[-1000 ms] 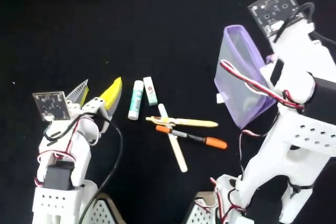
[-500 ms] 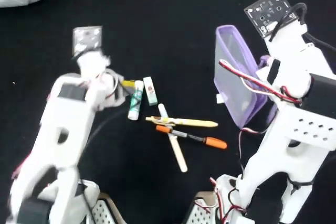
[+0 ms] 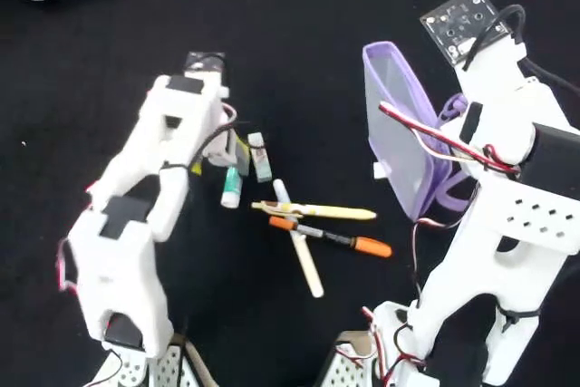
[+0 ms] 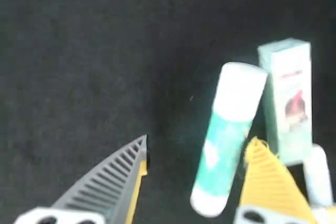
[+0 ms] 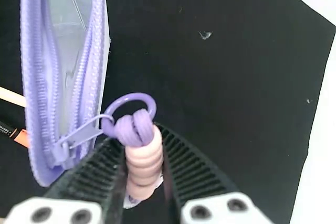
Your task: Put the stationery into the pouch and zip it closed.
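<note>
Left gripper (image 4: pixel 199 141), gaping wide and empty, is down astride the glue stick (image 4: pixel 227 129) lying on the table (image 4: pixel 79 35) beside a small box (image 4: pixel 286 98), and ought to be pinching, while the right gripper (image 5: pixel 140 145) is clamping the pink coil (image 5: pixel 142 169) of the unzipped pouch (image 5: pixel 68 77).

Black table (image 3: pixel 299 52) — glue stick (image 3: pixel 231 193); small box (image 3: pixel 260 158); pens (image 3: pixel 317 212)

The soft translucent pouch (image 3: pixel 399 133) is lilac with a purple zip and a pink coiled zip pull (image 5: pixel 142 161). The cloth tabletop (image 3: pixel 299 52) is black, the cylindrical glue stick (image 4: pixel 226 135) white and teal, the marker pen (image 3: pixel 331 239) orange and black.
</note>
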### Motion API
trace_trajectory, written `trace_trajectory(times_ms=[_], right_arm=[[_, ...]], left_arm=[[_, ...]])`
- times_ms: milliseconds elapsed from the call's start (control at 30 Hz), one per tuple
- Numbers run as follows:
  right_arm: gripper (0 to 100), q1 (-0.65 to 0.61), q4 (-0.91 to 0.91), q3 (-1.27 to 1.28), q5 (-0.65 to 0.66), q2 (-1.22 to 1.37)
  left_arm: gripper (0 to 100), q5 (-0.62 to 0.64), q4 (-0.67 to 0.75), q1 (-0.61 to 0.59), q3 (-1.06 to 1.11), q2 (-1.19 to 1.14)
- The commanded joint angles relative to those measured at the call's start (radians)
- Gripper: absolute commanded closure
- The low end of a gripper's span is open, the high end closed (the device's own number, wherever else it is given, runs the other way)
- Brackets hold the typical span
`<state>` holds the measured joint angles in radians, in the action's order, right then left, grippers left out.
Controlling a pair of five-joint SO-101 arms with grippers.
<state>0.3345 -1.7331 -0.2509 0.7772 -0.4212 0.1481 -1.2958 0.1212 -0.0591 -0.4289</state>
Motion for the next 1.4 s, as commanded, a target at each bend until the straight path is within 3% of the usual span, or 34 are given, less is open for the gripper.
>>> trace_trajectory(times_ms=[0,300,533,900,1100,1367], right_arm=[[98.8,-0.003,-0.023,-0.01,0.0,-0.031],[98.8,-0.003,-0.025,-0.01,0.0,-0.031],[98.8,-0.003,-0.026,-0.008,0.0,-0.031],[98.8,-0.003,-0.023,0.071,0.0,-0.031],[98.7,-0.003,-0.021,0.065,0.0,-0.031],[98.7,-0.003,-0.02,0.071,0.0,-0.031]], left_arm=[[72,-0.029,-0.017,0.015,-0.113,-0.08],[73,-0.061,-0.021,0.03,-0.248,-0.233],[98,-0.224,-0.023,0.102,-0.269,-0.267],[97,-0.226,-0.087,0.031,-0.398,-0.23],[97,-0.087,-0.094,-0.001,-0.521,-0.077],[97,0.028,-0.084,0.077,-0.559,0.276]])
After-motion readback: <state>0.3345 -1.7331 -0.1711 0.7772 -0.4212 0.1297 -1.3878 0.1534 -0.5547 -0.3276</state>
